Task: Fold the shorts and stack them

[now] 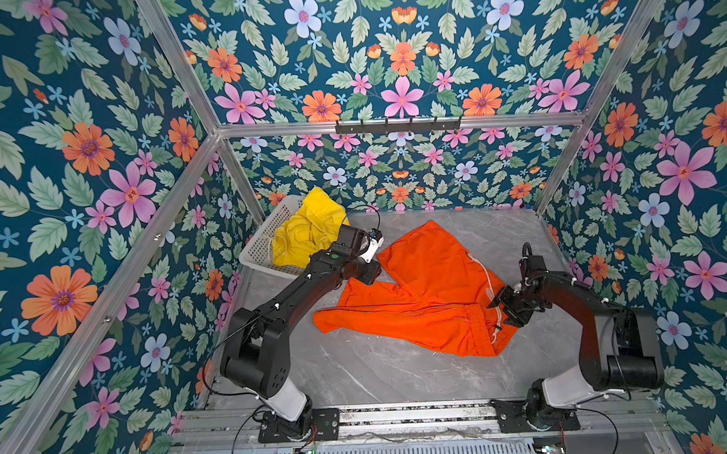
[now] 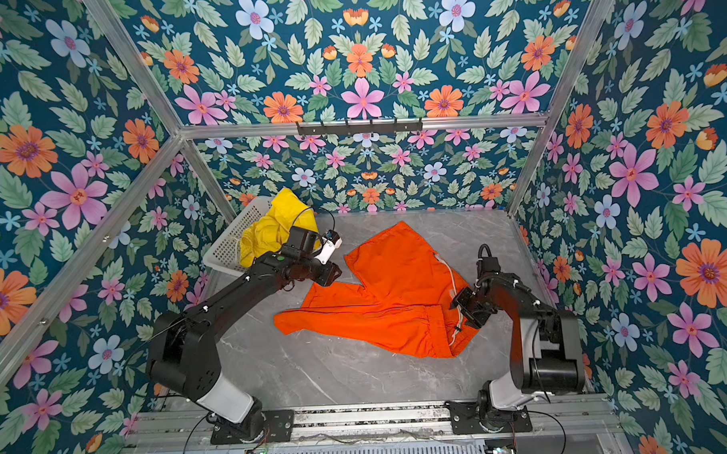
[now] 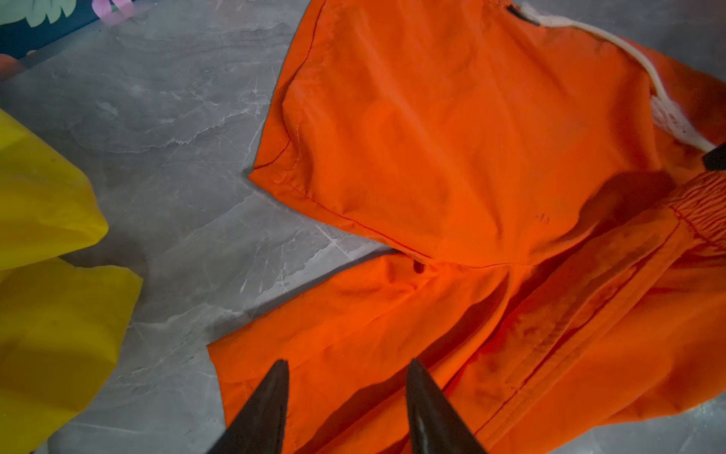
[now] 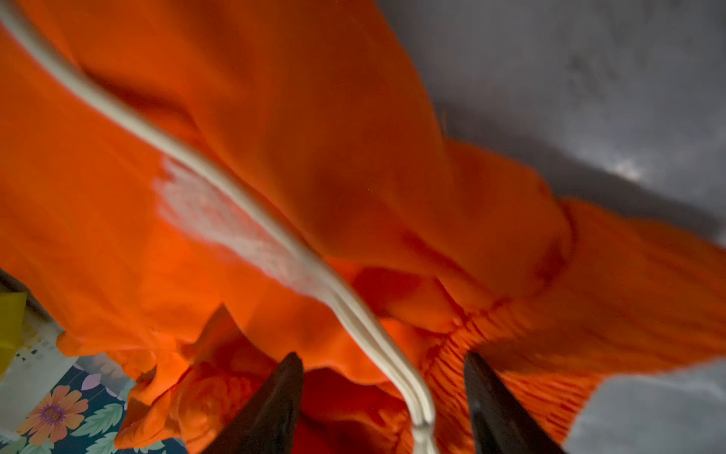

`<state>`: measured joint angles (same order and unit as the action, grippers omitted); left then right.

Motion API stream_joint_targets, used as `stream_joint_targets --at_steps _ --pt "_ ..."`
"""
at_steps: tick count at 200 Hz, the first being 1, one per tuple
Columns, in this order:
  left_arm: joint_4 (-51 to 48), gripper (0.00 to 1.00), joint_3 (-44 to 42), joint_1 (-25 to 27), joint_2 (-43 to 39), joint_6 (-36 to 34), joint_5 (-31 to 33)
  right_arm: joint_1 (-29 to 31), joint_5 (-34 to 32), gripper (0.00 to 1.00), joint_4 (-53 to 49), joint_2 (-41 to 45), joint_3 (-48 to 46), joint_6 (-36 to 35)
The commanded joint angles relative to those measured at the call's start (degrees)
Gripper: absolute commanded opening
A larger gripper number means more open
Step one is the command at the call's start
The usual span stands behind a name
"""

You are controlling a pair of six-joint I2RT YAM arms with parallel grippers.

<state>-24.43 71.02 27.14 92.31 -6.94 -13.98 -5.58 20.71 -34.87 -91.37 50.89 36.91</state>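
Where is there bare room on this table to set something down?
Bare table lies between the orange shorts and the arm bases, and in the far right corner behind them. Far left is crowded: basket, yellow shorts, left arm.

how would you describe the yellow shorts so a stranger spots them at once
At the far left corner of the grey marble table stands a white basket. The yellow shorts lie bunched in it, spilling over its rim. The only other garment, the orange shorts, lies spread on the table.
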Motion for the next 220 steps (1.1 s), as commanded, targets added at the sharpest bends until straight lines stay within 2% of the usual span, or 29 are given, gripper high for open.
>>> stream_joint_targets --at_steps 1,39,66,84,105,121,136,154,208,220 --pt "2.86 0.51 -1.3 -0.81 -0.64 3.9 -1.04 -0.04 -0.4 0.64 3.62 -6.43 4.05 -1.89" --pt "5.44 0.51 -4.8 -3.24 -3.21 7.14 -2.57 0.02 0.99 0.63 6.3 -16.41 15.16 -4.85" --pt "4.74 0.51 -5.52 -4.77 -4.72 9.64 -2.08 0.05 2.39 0.64 5.54 -15.15 21.3 -7.25" --pt "4.57 0.51 -6.7 -5.57 -6.5 11.01 -2.49 0.05 3.52 0.64 4.11 -9.51 21.04 -9.16" --pt "4.39 0.51 -8.79 -6.07 -8.46 11.74 -2.37 0.69 9.45 0.64 4.11 -0.41 16.77 -13.71" --pt "4.37 0.51 -10.46 -6.56 -9.38 12.15 -2.22 1.48 12.14 0.64 1.96 2.46 14.87 -16.76" --pt "4.73 0.51 -11.96 -6.99 -10.02 12.6 -2.53 2.18 15.03 0.62 -2.47 1.09 15.68 -20.27" --pt "5.24 0.51 -13.44 -7.32 -10.34 13.05 -3.15 3.6 15.22 0.62 -5.7 -2.2 16.54 -22.9" --pt "6.73 0.51 -16.09 -8.1 -11.34 14.88 -4.63 4.78 19.14 0.6 -1.33 -9.57 15.92 -23.19" --pt "6.76 0.51 -16.47 -8.27 -11.59 15.16 -4.66 4.87 18.07 0.59 -0.87 -10.78 16.24 -23.04"
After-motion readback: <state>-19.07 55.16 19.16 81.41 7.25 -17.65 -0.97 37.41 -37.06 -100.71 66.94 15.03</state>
